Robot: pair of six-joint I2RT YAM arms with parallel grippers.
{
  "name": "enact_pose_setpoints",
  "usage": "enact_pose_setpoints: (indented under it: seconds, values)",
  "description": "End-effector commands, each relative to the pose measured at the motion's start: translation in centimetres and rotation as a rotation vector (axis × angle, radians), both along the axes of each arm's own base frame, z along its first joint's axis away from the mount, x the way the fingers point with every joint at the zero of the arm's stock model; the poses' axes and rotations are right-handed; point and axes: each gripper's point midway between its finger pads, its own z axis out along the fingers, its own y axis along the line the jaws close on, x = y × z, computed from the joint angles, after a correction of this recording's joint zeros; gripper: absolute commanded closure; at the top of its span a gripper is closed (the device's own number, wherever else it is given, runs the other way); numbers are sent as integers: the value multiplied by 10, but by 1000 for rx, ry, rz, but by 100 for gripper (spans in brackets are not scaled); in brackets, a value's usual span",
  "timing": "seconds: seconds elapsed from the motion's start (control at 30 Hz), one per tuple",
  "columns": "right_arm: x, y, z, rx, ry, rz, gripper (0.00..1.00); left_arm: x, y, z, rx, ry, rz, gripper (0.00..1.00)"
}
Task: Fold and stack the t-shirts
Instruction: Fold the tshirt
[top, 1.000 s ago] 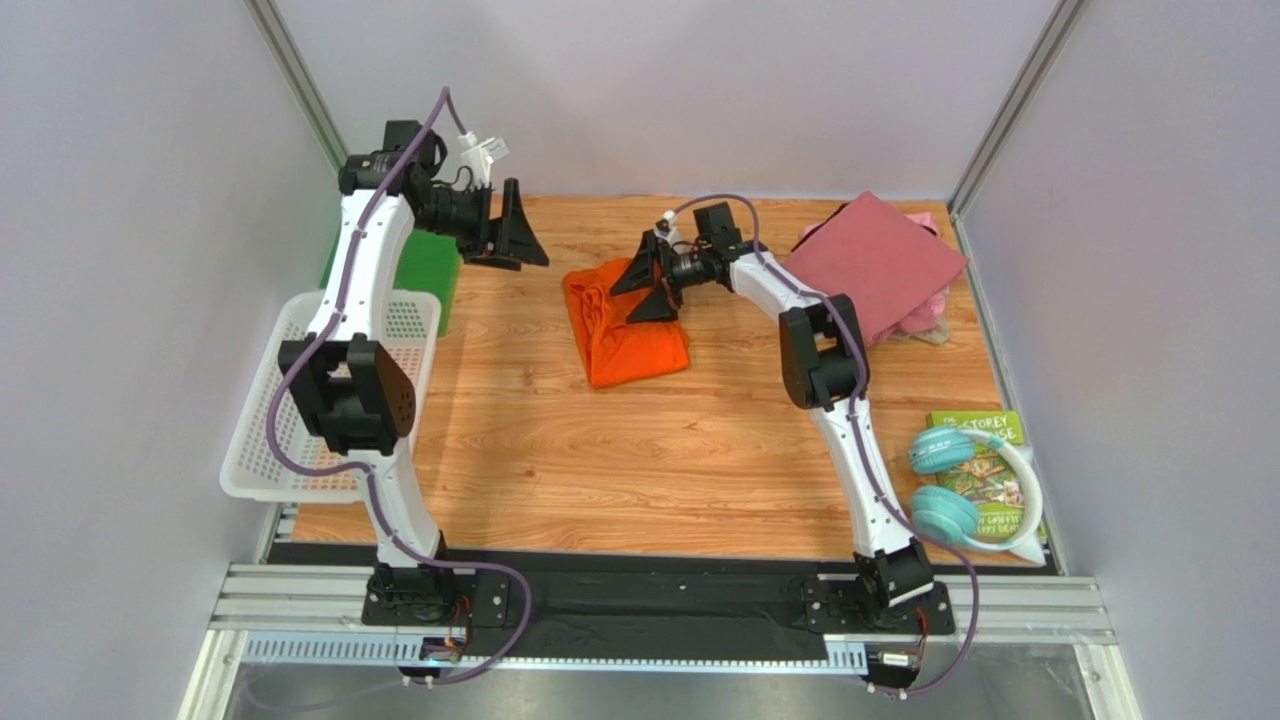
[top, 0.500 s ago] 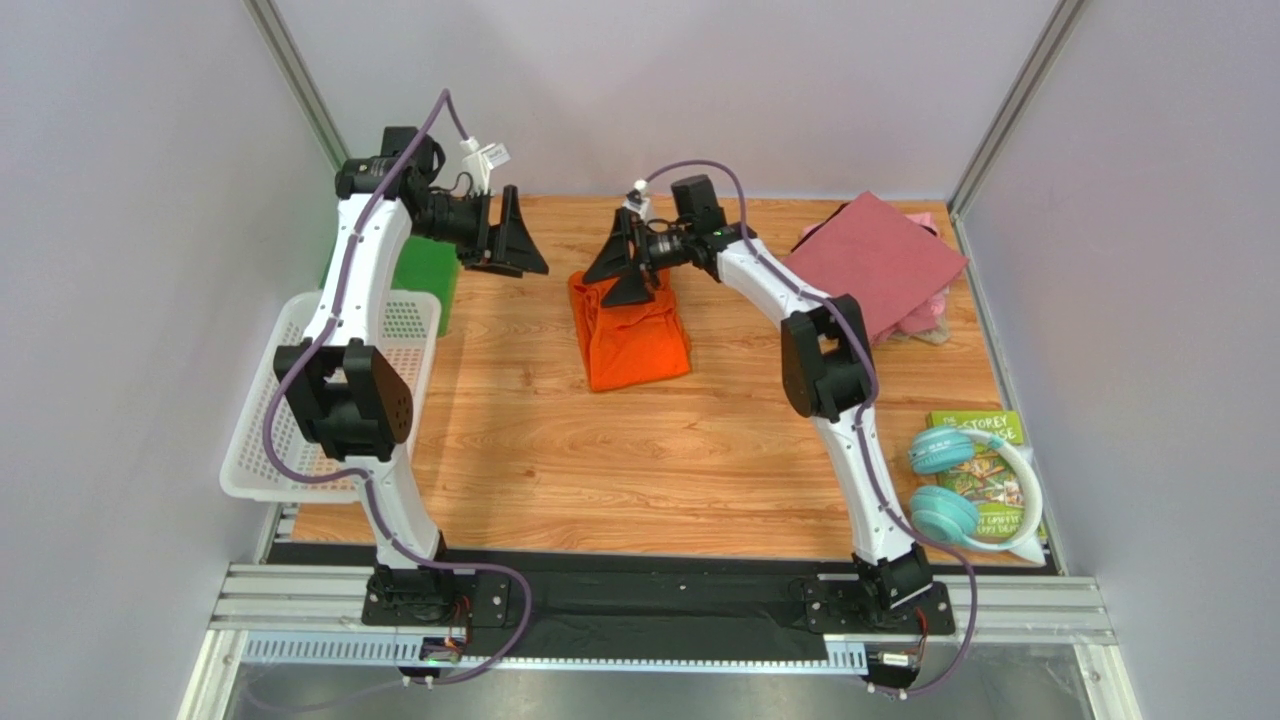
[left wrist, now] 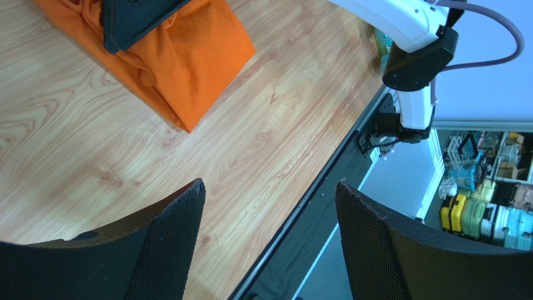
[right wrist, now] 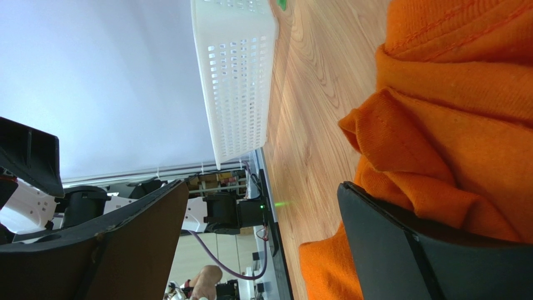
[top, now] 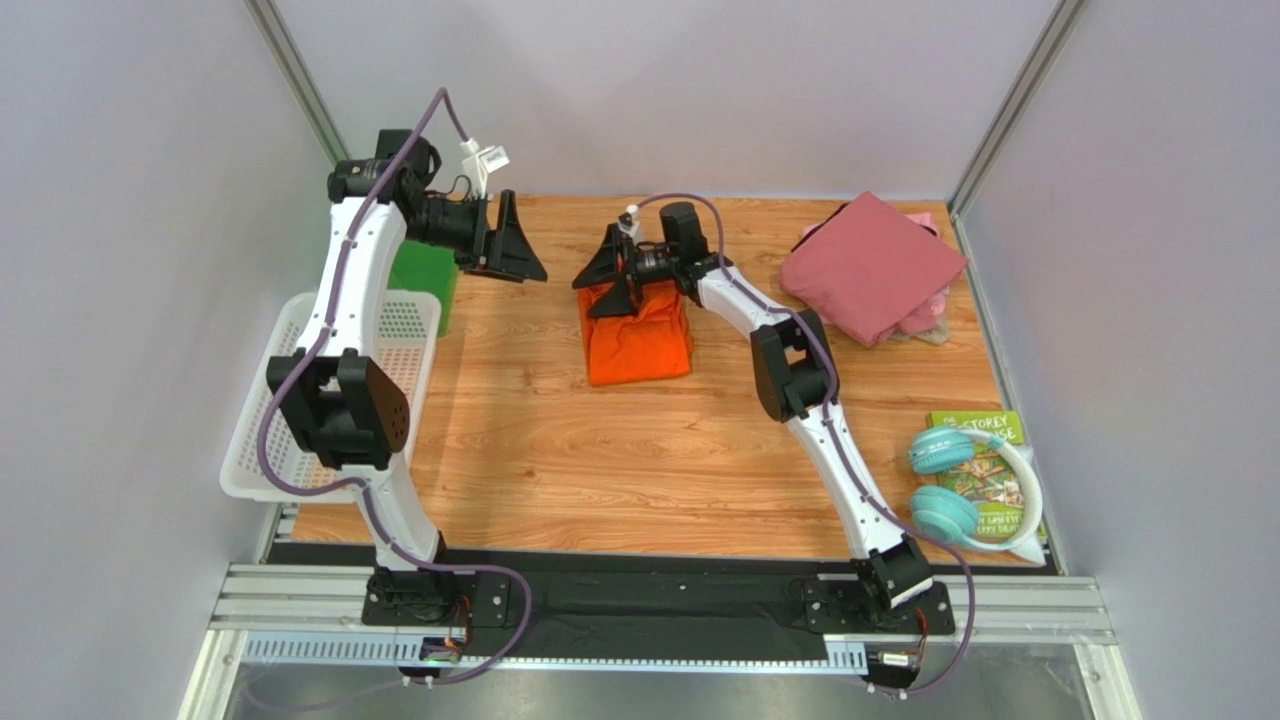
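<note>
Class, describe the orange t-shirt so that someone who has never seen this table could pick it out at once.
On the wooden table, look to the middle of the far half, beneath the right gripper. There lies the orange t-shirt, roughly folded. Its bright colour sets it apart from the maroon shirt in the far right corner.

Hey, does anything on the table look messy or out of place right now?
The orange t-shirt mid-table is bunched and wrinkled at its far end, not folded flat, with the right gripper open at that end. The maroon shirt at the far right sits askew on a pink one.
</note>
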Motion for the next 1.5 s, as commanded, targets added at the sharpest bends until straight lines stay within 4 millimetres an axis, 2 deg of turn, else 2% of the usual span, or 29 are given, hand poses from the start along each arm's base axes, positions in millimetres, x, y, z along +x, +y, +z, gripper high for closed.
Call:
enact_pose_setpoints:
  seconds: [0.0,0.03,0.07,0.13,0.17,0.27,0.3,0.4,0.47,0.53,0.7,0.8,0.87,0.97,1.07,1.13,1.23,1.47]
  values:
    - [5,-4,8,16,-20,-11,0,-14,-3,20,-42,-61,-37,18]
    - [2,-4,13,17,-28,-7,0,-14,-4,19,-45,-57,-37,18]
    - [-1,-8,27,14,-62,-2,0,-14,-4,18,-47,-54,-37,18]
    - [1,-17,39,-16,-110,-21,0,-15,-5,15,-59,-43,-43,19]
    - [2,-24,57,-43,-166,-37,0,-15,-6,16,-65,-41,-46,19]
    - [15,-56,68,-85,-206,-100,0,-18,-7,17,-77,-34,-57,19]
    - [24,-77,77,-106,-215,-152,0,-19,-8,18,-82,-28,-61,19]
    - [35,-111,83,-148,-239,-210,0,-22,-7,16,-77,-29,-72,19]
    - [39,-131,75,-198,-223,-238,0,-23,-7,15,-75,-24,-76,19]
    - [42,-142,68,-229,-235,-248,0,-23,-7,14,-78,-22,-78,19]
    - [59,-180,26,-329,-160,-319,0,-23,-7,13,-81,-7,-79,19]
    - [64,-194,-1,-366,-113,-335,0,-24,-8,13,-87,0,-83,19]
    - [64,-196,-19,-393,-87,-329,0,-25,-8,12,-90,11,-84,19]
    - [68,-198,-34,-409,-69,-328,0,-25,-9,12,-104,23,-87,20]
    - [70,-198,-47,-418,-51,-329,0,-25,-10,12,-107,27,-87,20]
    - [74,-198,-44,-412,-63,-332,0,-25,-10,13,-108,26,-88,20]
    - [70,-190,-50,-401,-58,-308,0,-26,-10,15,-112,25,-89,20]
    - [32,-147,-67,-428,-73,-180,0,-26,-12,15,-129,34,-93,20]
